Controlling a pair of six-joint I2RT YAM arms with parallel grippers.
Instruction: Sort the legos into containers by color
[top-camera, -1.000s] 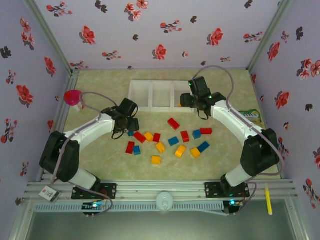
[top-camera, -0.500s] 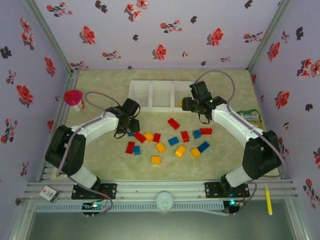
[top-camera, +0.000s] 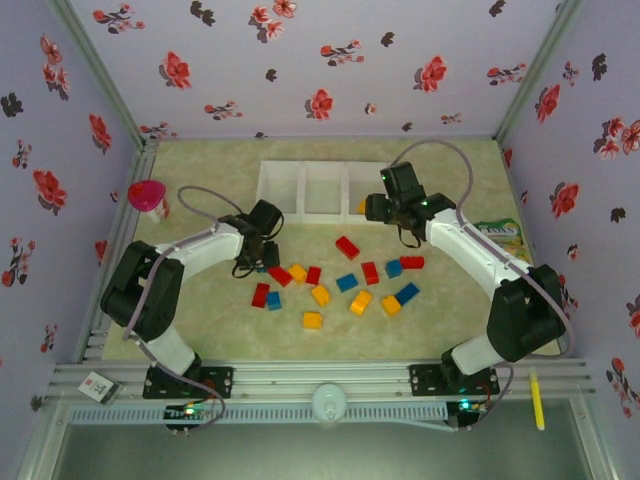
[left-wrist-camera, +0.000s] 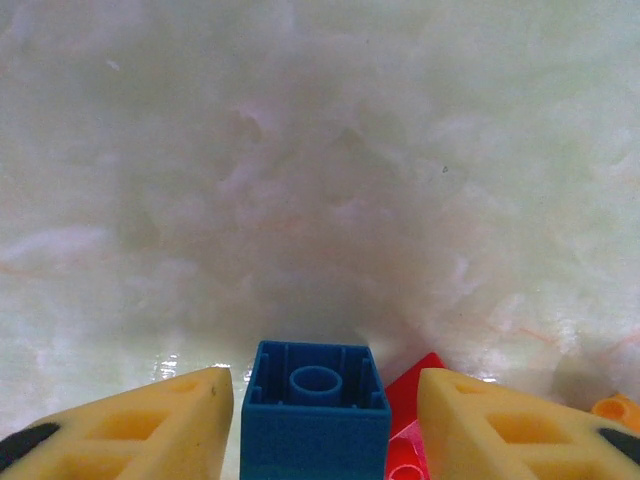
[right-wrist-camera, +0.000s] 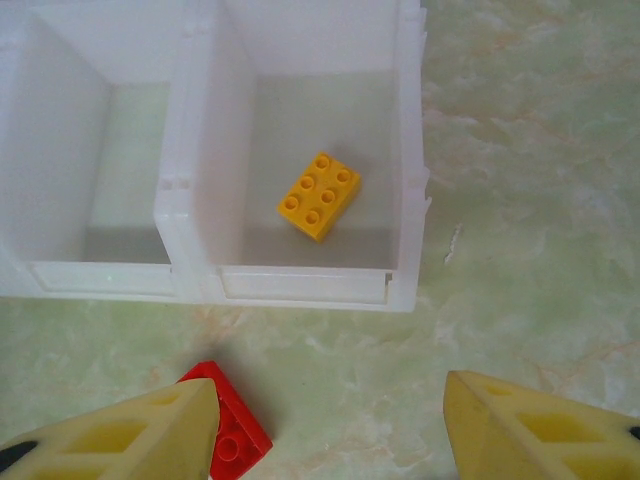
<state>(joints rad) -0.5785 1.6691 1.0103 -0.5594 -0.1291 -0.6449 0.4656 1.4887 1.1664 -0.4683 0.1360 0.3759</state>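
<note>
A blue brick (left-wrist-camera: 315, 420) lies on its side on the table, hollow underside toward the left wrist camera. My left gripper (left-wrist-camera: 322, 380) (top-camera: 262, 248) is open around it, with a narrow gap at the left finger and a wider one at the right. A red brick (left-wrist-camera: 415, 415) lies just to the right of it. My right gripper (right-wrist-camera: 330, 385) (top-camera: 386, 207) hangs open and empty in front of the white three-part container (right-wrist-camera: 300, 283) (top-camera: 303, 190). One yellow brick (right-wrist-camera: 320, 196) (top-camera: 361, 207) lies in its right compartment. A red brick (right-wrist-camera: 232, 430) sits by the right gripper's left finger.
Several red, blue and yellow bricks lie scattered mid-table, among them a red one (top-camera: 347, 247), a blue one (top-camera: 346, 282) and a yellow one (top-camera: 361, 301). A pink cup (top-camera: 146, 195) stands far left. A green packet (top-camera: 500, 232) lies at the right.
My left gripper has moved down over the blue brick. My right gripper has drawn slightly back from the container's right compartment.
</note>
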